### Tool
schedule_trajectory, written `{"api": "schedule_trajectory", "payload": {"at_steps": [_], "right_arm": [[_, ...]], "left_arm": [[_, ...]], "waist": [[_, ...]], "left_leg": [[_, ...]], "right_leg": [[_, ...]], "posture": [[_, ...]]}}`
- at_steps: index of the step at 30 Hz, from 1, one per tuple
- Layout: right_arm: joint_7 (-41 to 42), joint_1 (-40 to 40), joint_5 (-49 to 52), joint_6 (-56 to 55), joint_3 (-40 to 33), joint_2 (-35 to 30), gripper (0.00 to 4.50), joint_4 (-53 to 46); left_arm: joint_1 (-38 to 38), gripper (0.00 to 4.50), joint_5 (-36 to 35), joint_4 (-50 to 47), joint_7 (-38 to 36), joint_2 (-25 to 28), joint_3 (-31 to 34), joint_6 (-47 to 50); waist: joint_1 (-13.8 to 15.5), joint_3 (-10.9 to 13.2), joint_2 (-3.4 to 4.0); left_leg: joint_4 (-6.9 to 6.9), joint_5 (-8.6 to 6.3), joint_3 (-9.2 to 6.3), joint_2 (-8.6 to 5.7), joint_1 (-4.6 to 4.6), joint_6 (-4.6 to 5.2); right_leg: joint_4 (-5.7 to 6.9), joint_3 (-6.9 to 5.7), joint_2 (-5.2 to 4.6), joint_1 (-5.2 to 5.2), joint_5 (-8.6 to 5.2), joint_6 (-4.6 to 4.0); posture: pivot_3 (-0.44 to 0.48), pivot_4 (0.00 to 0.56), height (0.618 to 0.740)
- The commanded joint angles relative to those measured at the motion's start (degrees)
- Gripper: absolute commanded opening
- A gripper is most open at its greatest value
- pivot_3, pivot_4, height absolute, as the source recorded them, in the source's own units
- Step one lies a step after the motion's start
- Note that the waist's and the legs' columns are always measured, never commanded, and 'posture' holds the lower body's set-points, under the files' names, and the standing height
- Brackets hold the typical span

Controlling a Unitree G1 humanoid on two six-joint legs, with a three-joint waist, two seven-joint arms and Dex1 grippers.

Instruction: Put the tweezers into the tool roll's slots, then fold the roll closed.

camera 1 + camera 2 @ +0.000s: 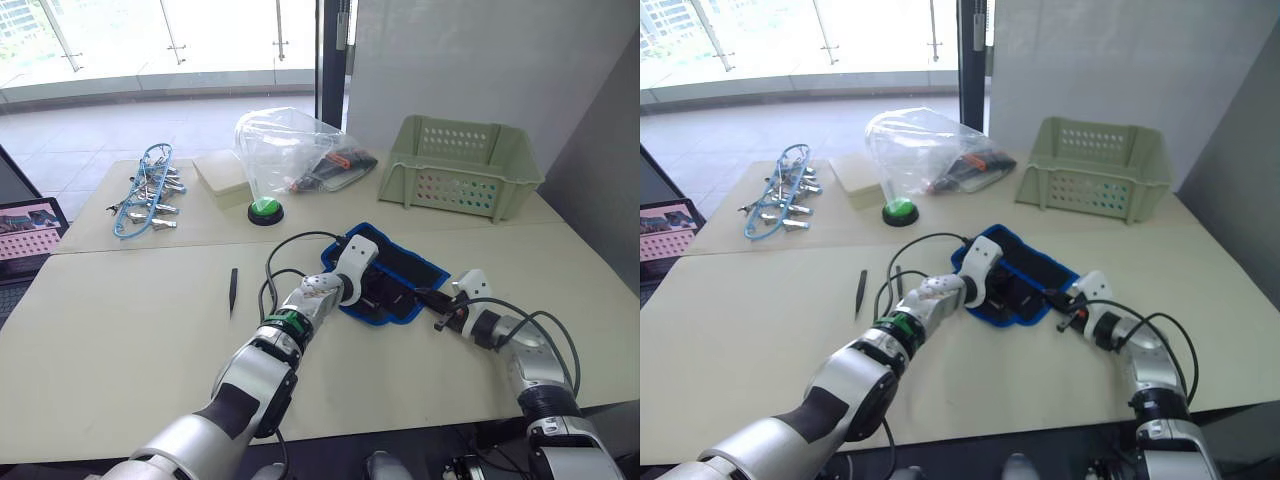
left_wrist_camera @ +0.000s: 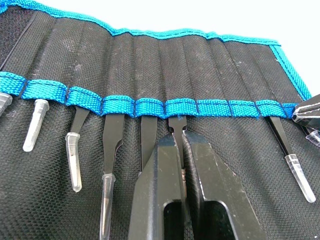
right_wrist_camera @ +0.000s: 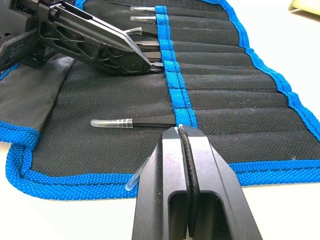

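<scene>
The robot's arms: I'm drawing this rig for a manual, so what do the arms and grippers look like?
Both arms have silver-grey shells with black joint sections. The left arm has a green ring near its wrist. White wrist housings lead to each gripper, left gripper and right gripper, which have flat, tapered black fingers. Loose black cables loop off both forearms.

Head eyes look down across the tabletop (image 1: 130,330); both wrist cameras sit close over the tool roll (image 1: 405,275), facing its slots (image 2: 150,107).
</scene>
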Motion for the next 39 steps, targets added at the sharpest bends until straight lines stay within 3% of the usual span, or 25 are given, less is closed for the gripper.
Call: {"api": "schedule_trajectory", "payload": {"at_steps": [1,9,14,15,18,22,27,30,35,39], "right_arm": [[-0.7,-0.3,-2.1,0.6,1.4,0.8,0.0,3.0],[-0.8,-2.3,-2.5,-0.4,1.8,1.1,0.0,5.7],[-0.8,-3.1,-2.6,-1.0,2.0,1.0,0.0,7.2],[-0.7,-3.2,-2.7,-1.1,2.1,1.0,0.0,7.5],[-0.7,-3.8,-2.7,-1.6,2.1,0.9,0.0,8.7],[-0.4,-4.5,-2.9,-2.2,2.3,0.7,0.0,10.3],[0.6,-5.0,-3.1,-3.1,2.6,0.7,0.0,11.7],[0.8,-5.4,-3.3,-3.5,2.8,0.8,0.0,12.4],[1.6,-6.6,-3.4,-4.3,2.9,1.0,0.0,13.9],[1.7,-7.2,-3.4,-4.8,2.2,1.0,0.0,14.9]], "left_arm": [[-3.5,0.03,0.9,-0.3,0.1,-8.4,0.1,2.2],[-1.5,2.67,0.3,-8.5,-2.8,-5.4,-0.8,7.8],[7.3,4.32,-2.9,-34.5,-7.0,2.4,-1.4,21.4],[8.7,4.47,-3.6,-39.2,-7.2,3.8,-0.7,23.5],[12.1,4.47,-5.4,-51.1,-10.0,8.9,-0.4,29.6],[16.5,4.47,-10.8,-64.6,-13.3,17.3,5.6,32.5],[26.8,4.47,-14.1,-76.0,-12.2,27.1,15.9,32.6],[37.1,4.47,-12.5,-83.2,-12.1,32.3,19.8,27.3],[53.1,4.47,-16.7,-93.6,-13.4,35.0,28.8,23.7],[68.2,4.47,-20.6,-98.0,-14.9,32.6,34.2,20.7]], "waist": [[0.0,0.0,0.0],[0.0,0.0,0.0],[-0.1,0.0,0.02],[-0.1,0.0,0.02],[-0.1,0.0,0.02],[-0.1,0.0,0.02],[-0.1,0.0,0.05],[0.0,0.0,0.04],[0.2,0.0,-0.01],[0.4,0.0,0.01]], "left_leg": [[0.0,0.0,0.0,0.0,0.0,0.0],[0.0,0.01,0.0,0.0,-0.02,-0.01],[-0.01,0.03,0.01,0.01,-0.05,-0.06],[-0.02,0.06,0.01,0.02,-0.05,-0.12],[-0.01,0.07,0.05,0.02,-0.04,-0.14],[0.0,0.07,0.04,0.02,-0.03,-0.13],[-0.04,0.09,0.02,0.05,0.02,-0.17],[-0.04,0.08,0.02,0.05,0.02,-0.16],[-0.05,0.01,0.03,0.22,0.01,-0.07],[-0.12,-0.05,0.04,0.31,0.01,0.03]], "right_leg": [[0.0,0.0,0.0,0.0,0.0,0.0],[0.01,0.02,0.0,-0.04,0.01,0.0],[0.03,0.08,0.0,-0.08,0.0,0.0],[0.03,0.11,0.0,-0.1,0.0,0.0],[0.07,0.2,0.02,-0.16,0.01,-0.01],[0.1,0.22,0.03,-0.17,0.02,-0.02],[0.09,0.23,0.04,-0.16,0.02,-0.03],[0.03,0.25,0.05,-0.15,0.02,-0.04],[-0.07,0.26,0.04,-0.15,0.05,-0.08],[-0.12,0.25,0.07,-0.15,0.05,-0.1]], "posture": [[0.0,0.15,0.74],[0.0,0.15,0.74],[0.0,0.15,0.74],[0.0,0.15,0.74],[0.0,0.15,0.74],[0.0,0.15,0.74],[0.0,0.15,0.74],[0.0,0.15,0.74],[0.0,0.15,0.74],[0.0,0.15,0.74]]}}
